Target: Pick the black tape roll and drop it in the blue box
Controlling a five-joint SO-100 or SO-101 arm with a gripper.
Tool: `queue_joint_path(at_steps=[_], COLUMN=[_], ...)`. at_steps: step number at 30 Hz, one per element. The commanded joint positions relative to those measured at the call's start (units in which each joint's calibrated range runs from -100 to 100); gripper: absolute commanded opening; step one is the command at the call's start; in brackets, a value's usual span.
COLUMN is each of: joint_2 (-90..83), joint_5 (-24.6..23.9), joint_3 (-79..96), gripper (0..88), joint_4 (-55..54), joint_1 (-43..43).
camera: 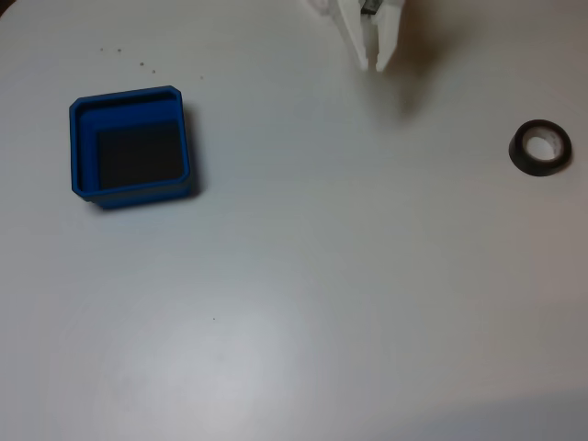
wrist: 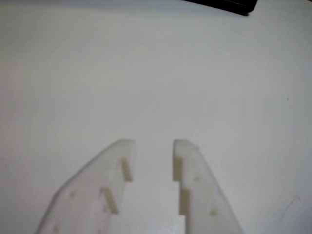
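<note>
The black tape roll [camera: 539, 147] lies flat on the white table at the right edge of the fixed view, its pale core facing up. Over at the left stands the blue box [camera: 131, 188], its dark floor bare. My white gripper [camera: 375, 62] hangs at the top centre, well apart from both, nearer the tape than the box. In the wrist view the gripper [wrist: 154, 146] points at bare table; its two fingers stand a small gap apart with nothing between them.
The white table [camera: 294, 303] stretches wide between box and tape. A few small dark specks [camera: 129, 57] mark it above the box. A black object [wrist: 224, 5] lies at the top edge of the wrist view.
</note>
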Motion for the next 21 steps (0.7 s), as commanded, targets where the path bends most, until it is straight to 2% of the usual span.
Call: queue_joint_path(at_steps=[1, 10, 21], joint_2=[-3.06, -3.06, -2.98], joint_5=[0.43, 0.25, -0.1], joint_3=[0.9, 0.9, 0.9], gripper=[1.3, 1.3, 1.3], joint_4=[-0.67, -0.51, -0.42], joint_1=[-0.07, -1.64, -22.25])
